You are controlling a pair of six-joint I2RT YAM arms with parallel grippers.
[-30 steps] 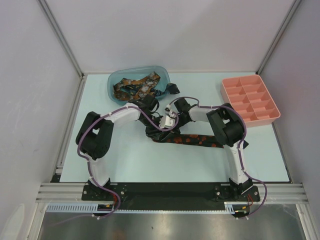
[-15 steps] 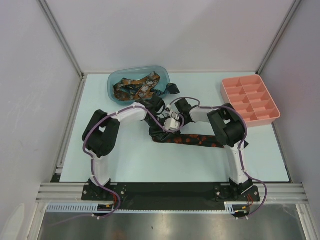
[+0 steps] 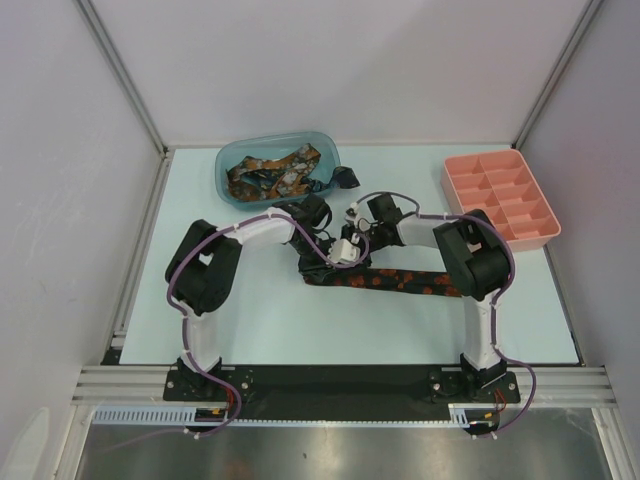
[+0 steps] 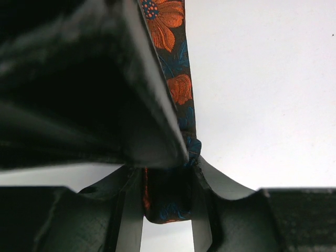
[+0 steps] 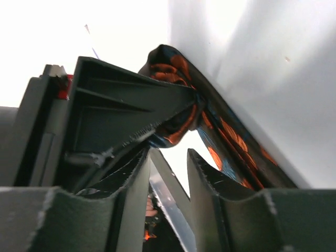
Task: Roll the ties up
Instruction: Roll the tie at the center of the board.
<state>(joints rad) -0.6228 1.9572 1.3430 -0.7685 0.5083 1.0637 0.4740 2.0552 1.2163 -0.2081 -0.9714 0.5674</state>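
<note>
One dark tie (image 3: 400, 280) with orange-red blotches lies stretched across the middle of the table, its left end gathered up where both grippers meet. My left gripper (image 3: 320, 245) is shut on that folded end; in the left wrist view the fabric (image 4: 167, 202) fills the gap between the fingers of the left gripper (image 4: 168, 210). My right gripper (image 3: 343, 252) is right next to it. In the right wrist view the right gripper (image 5: 169, 157) stands open, light showing between its fingers, with the bunched tie (image 5: 178, 126) just ahead of the tips.
A blue bowl (image 3: 232, 160) at the back left holds more patterned ties (image 3: 270, 175), one dark end hanging over its right rim. A pink divided tray (image 3: 500, 195) stands at the back right. White walls enclose the table.
The right gripper has opened and let go of the tie's end, and its arm has swung slightly right. The left gripper has closed a little more on the folded end.
</note>
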